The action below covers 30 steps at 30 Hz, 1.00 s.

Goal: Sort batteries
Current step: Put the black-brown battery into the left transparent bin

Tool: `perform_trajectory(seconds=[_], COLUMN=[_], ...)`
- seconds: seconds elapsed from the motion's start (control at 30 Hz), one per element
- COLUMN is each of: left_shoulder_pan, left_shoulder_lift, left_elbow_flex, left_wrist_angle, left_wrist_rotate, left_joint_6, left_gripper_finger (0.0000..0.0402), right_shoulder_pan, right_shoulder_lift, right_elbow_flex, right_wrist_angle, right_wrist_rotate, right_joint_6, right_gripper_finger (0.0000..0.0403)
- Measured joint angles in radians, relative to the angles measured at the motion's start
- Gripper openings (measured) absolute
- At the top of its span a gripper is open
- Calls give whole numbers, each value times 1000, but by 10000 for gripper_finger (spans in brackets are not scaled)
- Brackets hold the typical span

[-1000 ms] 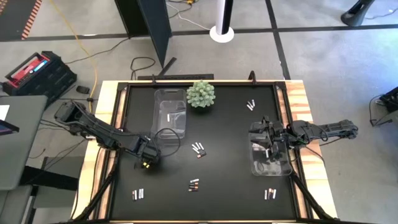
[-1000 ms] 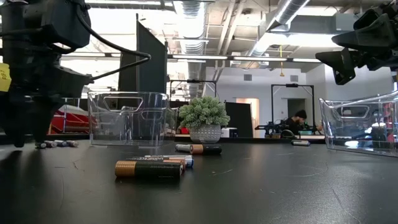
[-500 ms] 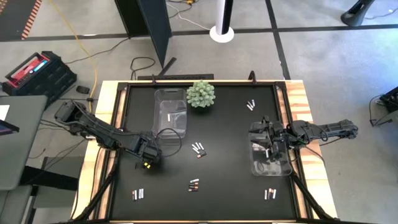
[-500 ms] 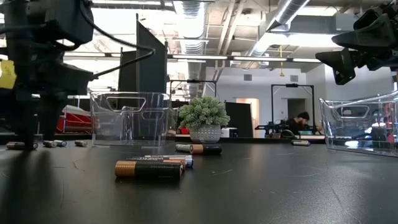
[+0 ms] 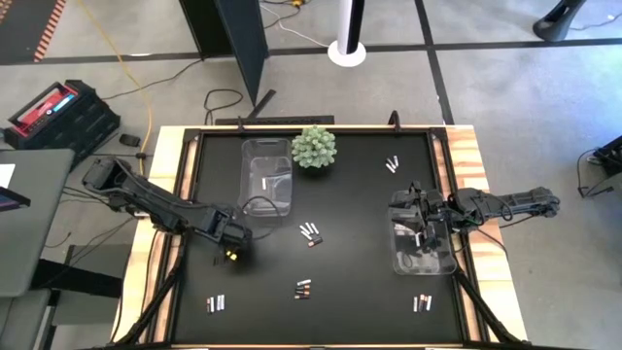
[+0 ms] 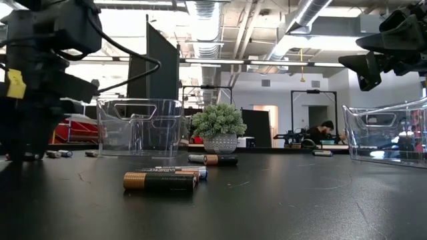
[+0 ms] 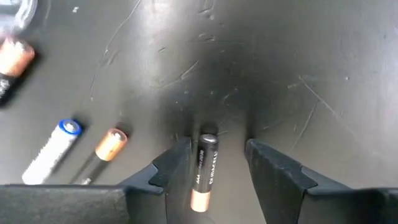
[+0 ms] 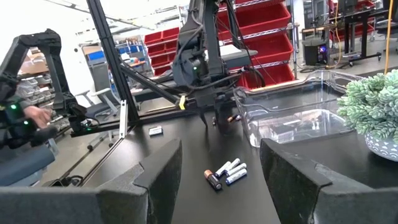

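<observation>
On the scuffed black table point(image 5: 340, 277), the left gripper point(image 7: 216, 160) stands with jaws spread around one dark battery point(image 7: 204, 170), untouched. The right gripper point(image 8: 219, 171) hangs spread. Red shelving point(image 8: 264, 37) lines the room.

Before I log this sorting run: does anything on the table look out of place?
Only the potted spiky plant beside the left clear bin seems unrelated to sorting. The batteries lie scattered in small groups, as expected. Nothing looks spilled or damaged.
</observation>
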Motion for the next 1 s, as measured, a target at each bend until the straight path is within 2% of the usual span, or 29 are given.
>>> perform_trajectory(seconds=[0.2,0.4,0.47,0.7,1.0], left_shoulder_pan=[0,0,0,-1,-1], left_shoulder_lift=[5,8,9,10,9], left_elbow_flex=[2,46,58,91,210], left_wrist_angle=[1,-9,-18,-32,-45], left_wrist_rotate=[26,45,45,50,40], left_joint_6=[-37,-28,-37,-42,-77], left_gripper_finger=[115,32,15,20,20], right_shoulder_pan=[0,0,0,0,0], right_shoulder_lift=[0,0,0,0,0], right_elbow_flex=[0,0,0,0,0], right_wrist_angle=[0,0,0,0,0], right_wrist_rotate=[0,0,0,0,0], right_joint_6=[0,0,0,0,0], right_gripper_finger=[235,235,235,235,235])
